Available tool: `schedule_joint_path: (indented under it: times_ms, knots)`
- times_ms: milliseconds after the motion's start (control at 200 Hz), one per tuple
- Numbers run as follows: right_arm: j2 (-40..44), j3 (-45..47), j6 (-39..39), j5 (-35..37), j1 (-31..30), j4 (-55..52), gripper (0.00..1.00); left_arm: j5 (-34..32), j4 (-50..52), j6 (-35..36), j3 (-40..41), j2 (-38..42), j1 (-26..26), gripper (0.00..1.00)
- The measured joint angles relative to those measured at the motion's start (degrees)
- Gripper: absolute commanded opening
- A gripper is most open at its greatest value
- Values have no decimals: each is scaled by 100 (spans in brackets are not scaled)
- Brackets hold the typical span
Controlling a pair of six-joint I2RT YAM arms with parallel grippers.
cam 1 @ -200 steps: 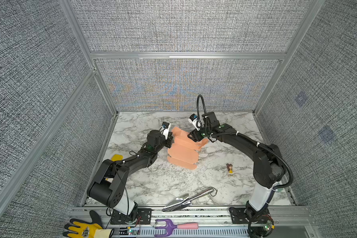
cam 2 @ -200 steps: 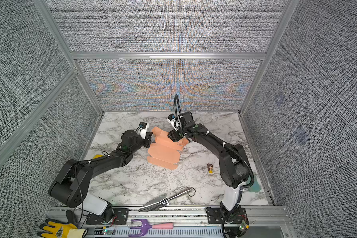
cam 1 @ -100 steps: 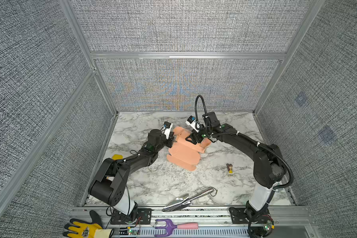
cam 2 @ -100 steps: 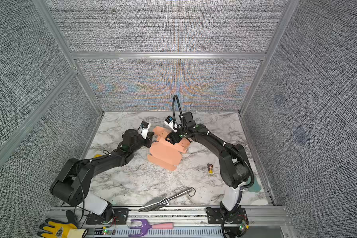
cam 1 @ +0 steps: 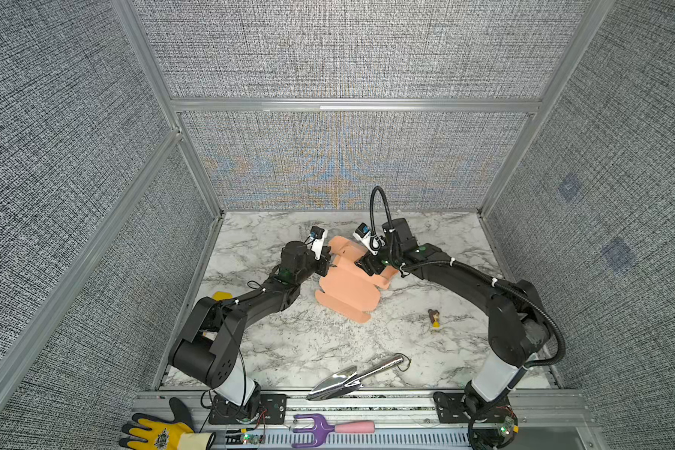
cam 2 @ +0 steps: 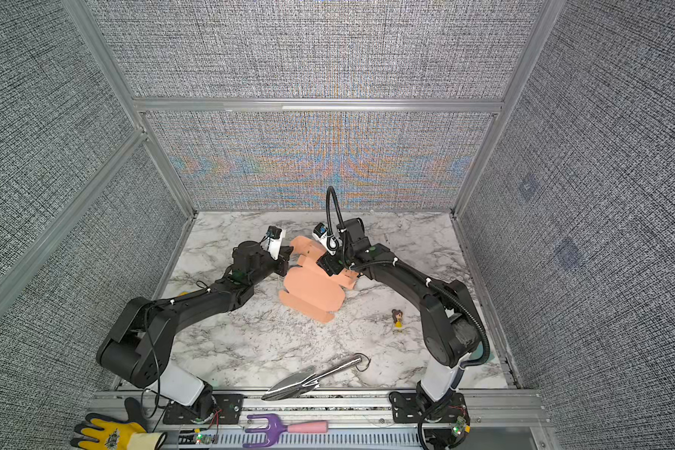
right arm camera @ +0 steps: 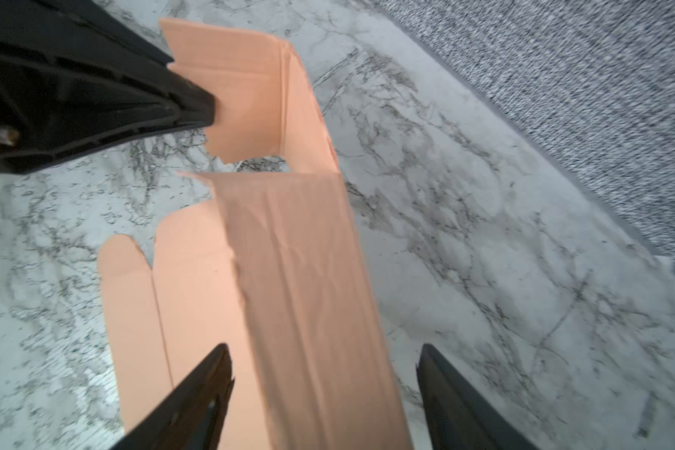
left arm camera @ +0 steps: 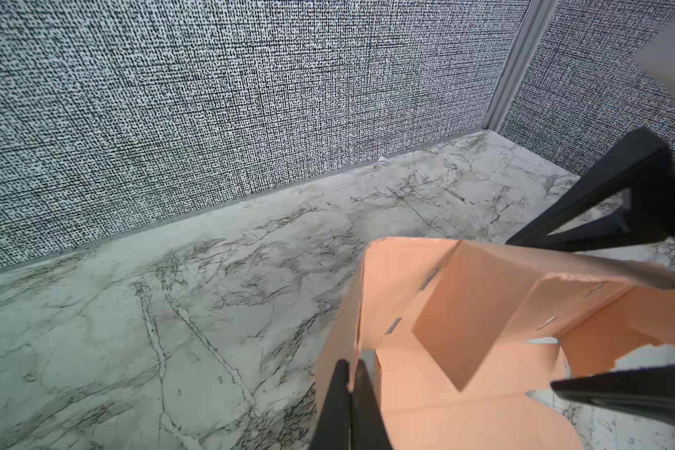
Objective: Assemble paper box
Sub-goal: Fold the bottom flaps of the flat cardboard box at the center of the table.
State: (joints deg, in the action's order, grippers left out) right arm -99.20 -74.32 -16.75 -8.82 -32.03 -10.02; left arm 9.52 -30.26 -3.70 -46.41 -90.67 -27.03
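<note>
The salmon-pink paper box sits partly folded at mid-table, its walls raised at the far end and a wide flap lying toward the front. My left gripper is shut on the box's left side wall. My right gripper is open and straddles a raised, creased panel, with a gap on either side. The left fingers pinch the far wall in the right wrist view. The right fingers spread over the box in the left wrist view.
A metal trowel lies near the front edge and a small figurine stands to the right. A yellow object shows beside the left arm. A yellow glove and purple hand fork lie on the front rail. Textured walls enclose the table.
My right gripper has shifted a little left over the box's far end and opened slightly wider. The box's front flap has flattened out. My left gripper has kept its hold.
</note>
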Motion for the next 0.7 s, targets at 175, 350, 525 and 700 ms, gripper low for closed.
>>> schedule_joint_path:
  times_ms: [175, 350, 525, 700]
  knots:
    - [179, 334, 15, 756, -146, 533, 66, -61, 197, -151, -63, -83, -17, 0]
    - [212, 599, -74, 1475, -356, 968, 53, -212, 236, -280, -225, -243, -15, 0]
    - [61, 686, -332, 2365, -597, 1408, 34, -304, 407, -393, -380, -398, -15, 0]
    - [-138, 732, -603, 3119, -752, 1803, 18, -310, 463, -463, -455, -498, -15, 0]
